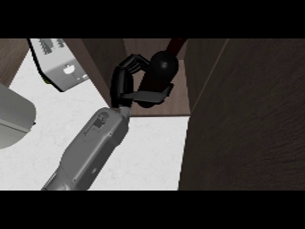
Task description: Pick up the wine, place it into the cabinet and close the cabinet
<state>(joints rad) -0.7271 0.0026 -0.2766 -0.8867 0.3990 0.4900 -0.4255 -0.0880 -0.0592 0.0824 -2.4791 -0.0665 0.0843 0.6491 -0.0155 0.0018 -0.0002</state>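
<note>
The wine (161,67) sits inside the cabinet (260,116), at the counter's (148,152) far edge. Your hand (131,82) has its fingers curled round it.

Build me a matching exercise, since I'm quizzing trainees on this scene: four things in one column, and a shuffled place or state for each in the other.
Things
1. dark glass wine bottle
2. black left robot hand
3. dark brown wooden cabinet door
4. rounded grey metal appliance

Places or states
A. at the view's left edge, on the white counter
B. swung open, at the view's right
C. curled round another item
D. held inside the brown wooden cabinet

Pairs: 1-D, 2-C, 3-B, 4-A
</note>
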